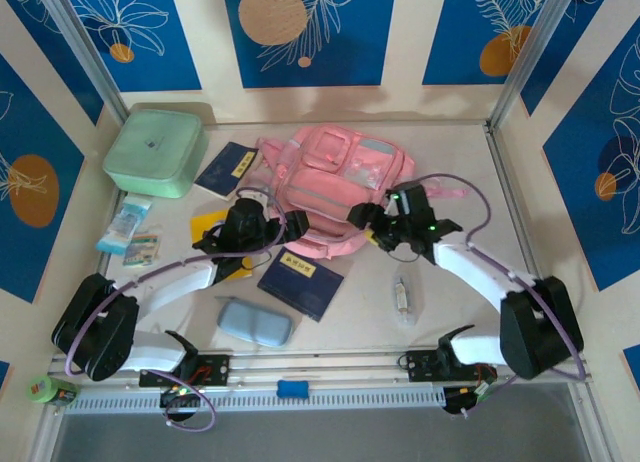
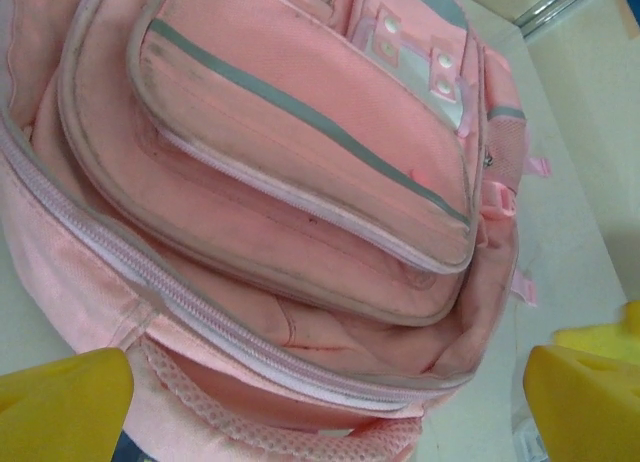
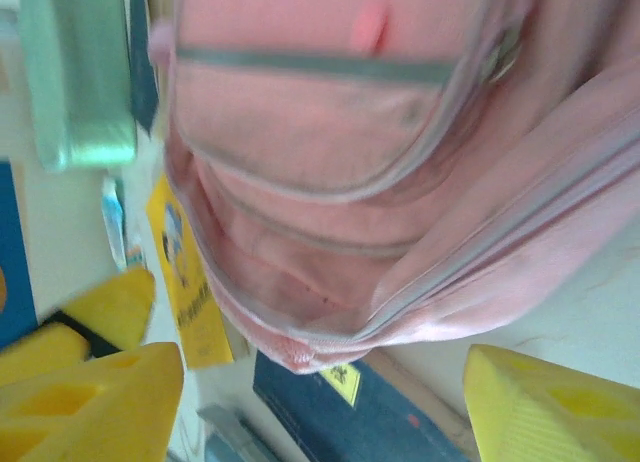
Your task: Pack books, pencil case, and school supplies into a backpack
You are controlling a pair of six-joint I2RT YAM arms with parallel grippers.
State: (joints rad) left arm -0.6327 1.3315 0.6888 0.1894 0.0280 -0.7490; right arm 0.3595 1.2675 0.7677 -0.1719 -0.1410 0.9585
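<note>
Tabletop roomy at right; left claw & right claw wide, at backpack near edge

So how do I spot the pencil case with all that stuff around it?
Start at the big pink backpack in the middle. Come toward the near edge, past the navy booklet lying in front of it; the pencil case sits just left of that. It's the soft, rounded blue-grey pouch, not flat like the booklet, and smaller than the mint-green box at the back left.
</note>
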